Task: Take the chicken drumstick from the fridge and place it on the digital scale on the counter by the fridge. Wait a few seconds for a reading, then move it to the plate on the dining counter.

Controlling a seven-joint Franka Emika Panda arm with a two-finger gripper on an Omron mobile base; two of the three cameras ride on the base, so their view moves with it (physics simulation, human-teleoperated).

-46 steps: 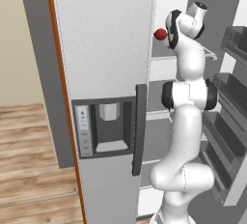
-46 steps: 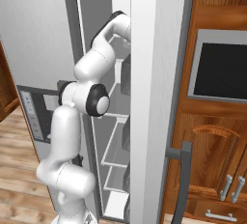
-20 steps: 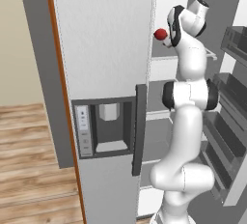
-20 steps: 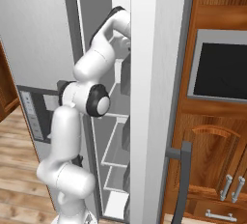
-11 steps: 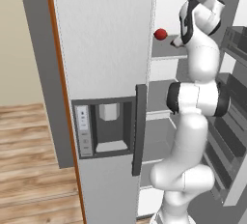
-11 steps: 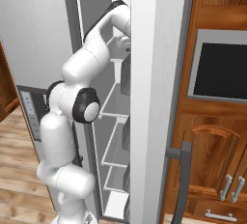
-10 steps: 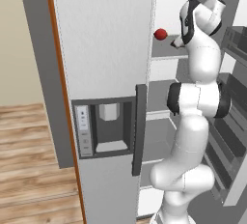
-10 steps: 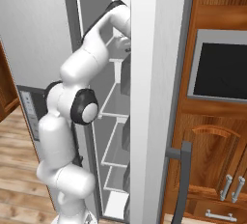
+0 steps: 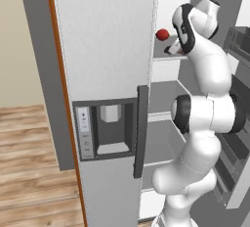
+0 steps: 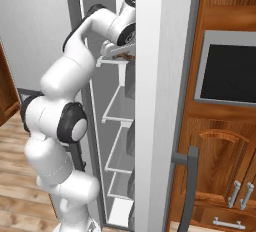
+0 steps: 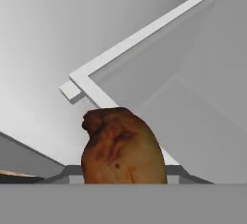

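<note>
Where the drumstick (image 11: 123, 148) lies: hard against the pincer (image 10: 119, 52), at the bottom middle of the hand view, where the tips would rise.
Place: inside the open fridge (image 9: 107, 50), at an upper shelf (image 11: 144, 30), in front of its white rim.
Look: plump, rounded, glossy brown with darker reddish streaks, a knobby lump on top.
Pincer: fingertips hidden behind the meat; I cannot tell whether they clamp it.
Nearby: a red fruit (image 9: 162, 34), just beside the pincer.
</note>
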